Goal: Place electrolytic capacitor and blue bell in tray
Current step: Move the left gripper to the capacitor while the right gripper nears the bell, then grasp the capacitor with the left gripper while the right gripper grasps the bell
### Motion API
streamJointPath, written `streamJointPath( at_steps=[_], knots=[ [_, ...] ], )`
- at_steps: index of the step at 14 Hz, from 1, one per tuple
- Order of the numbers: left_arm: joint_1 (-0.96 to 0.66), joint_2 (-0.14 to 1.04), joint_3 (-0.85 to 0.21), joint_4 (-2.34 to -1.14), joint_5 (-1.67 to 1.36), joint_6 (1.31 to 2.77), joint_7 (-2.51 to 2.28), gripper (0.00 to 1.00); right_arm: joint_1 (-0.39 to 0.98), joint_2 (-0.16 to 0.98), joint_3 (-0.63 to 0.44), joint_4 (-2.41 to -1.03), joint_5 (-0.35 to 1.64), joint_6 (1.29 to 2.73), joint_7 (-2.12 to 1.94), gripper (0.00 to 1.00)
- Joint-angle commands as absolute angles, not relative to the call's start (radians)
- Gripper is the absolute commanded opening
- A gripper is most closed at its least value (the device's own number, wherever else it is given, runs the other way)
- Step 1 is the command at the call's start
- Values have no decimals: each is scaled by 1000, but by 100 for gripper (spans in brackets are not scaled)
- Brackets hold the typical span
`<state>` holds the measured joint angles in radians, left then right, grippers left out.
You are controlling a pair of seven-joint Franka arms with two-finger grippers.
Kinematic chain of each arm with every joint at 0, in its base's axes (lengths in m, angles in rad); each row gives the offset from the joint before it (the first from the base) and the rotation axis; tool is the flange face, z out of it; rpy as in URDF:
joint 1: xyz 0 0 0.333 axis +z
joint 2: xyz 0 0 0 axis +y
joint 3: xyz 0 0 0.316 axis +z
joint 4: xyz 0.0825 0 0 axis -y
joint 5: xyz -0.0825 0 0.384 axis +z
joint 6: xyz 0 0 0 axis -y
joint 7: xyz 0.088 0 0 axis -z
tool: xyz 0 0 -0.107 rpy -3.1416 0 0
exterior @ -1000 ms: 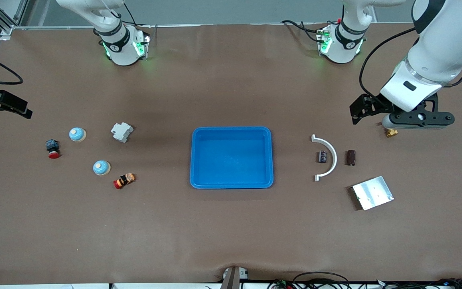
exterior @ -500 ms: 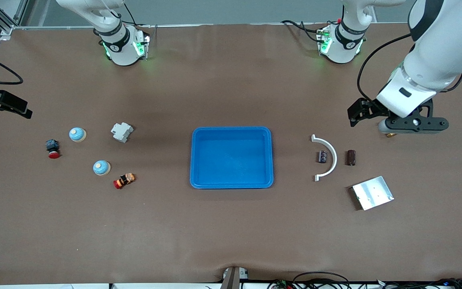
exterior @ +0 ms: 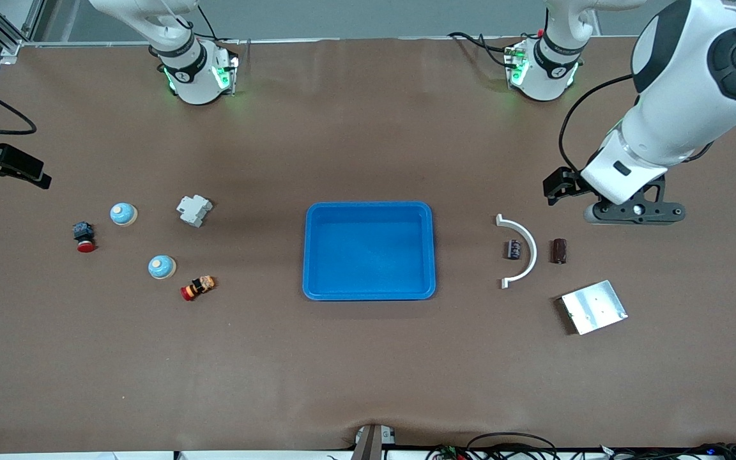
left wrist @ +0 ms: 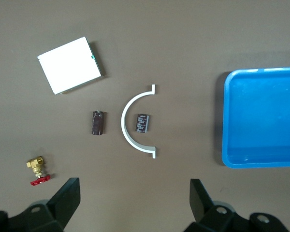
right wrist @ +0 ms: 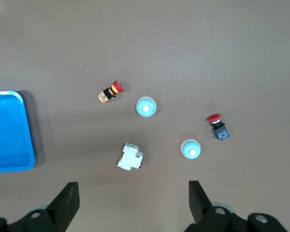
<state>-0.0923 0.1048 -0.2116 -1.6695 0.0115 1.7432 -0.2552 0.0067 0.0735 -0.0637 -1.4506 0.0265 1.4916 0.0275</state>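
The blue tray (exterior: 309, 250) lies mid-table and is empty; its edge shows in both wrist views (left wrist: 226, 121) (right wrist: 29, 140). A small dark striped capacitor (exterior: 513, 249) (left wrist: 142, 123) lies inside a white plastic arc (exterior: 529, 249) (left wrist: 124, 126). A brown cylinder (exterior: 558, 251) (left wrist: 97, 123) lies beside the arc. Two blue bells (exterior: 123, 213) (exterior: 161, 267) (right wrist: 190, 149) (right wrist: 146, 107) stand toward the right arm's end. My left gripper (exterior: 633, 214) (left wrist: 135, 193) is open and empty, up over the table beside the brown cylinder. My right gripper (right wrist: 134, 198) is open and empty, high over the bells; the front view shows it at the left edge.
A silver metal plate (exterior: 593, 306) (left wrist: 70, 65) lies nearer the camera than the brown cylinder. A brass valve with a red handle (left wrist: 37, 170) shows only in the left wrist view. By the bells lie a white breaker (exterior: 194, 210), a red push button (exterior: 84, 237) and a red-yellow button (exterior: 198, 287).
My left arm has moved down and toward the tray, and its hand now hides the brass valve in the front view. Nothing on the table has moved.
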Motion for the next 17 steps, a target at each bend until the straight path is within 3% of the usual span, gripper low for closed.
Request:
streamJointPath(
  at_steps=[1, 7, 12, 17],
  knots=[
    [-91, 80, -238, -1770, 29, 1802, -268, 100, -20, 83, -67, -1443, 44, 1477, 15, 100],
    [-91, 81, -244, -1977, 26, 1985, -270, 100, -44, 158, -67, -1466, 48, 1583, 11, 100],
    [-78, 104, -241, -2155, 29, 2234, -287, 100, -54, 317, -67, -1610, 41, 1869, 8, 100],
    [-69, 204, -241, -2190, 29, 2344, -290, 100, -49, 452, -66, -1724, 35, 2121, 3, 100]
  ],
)
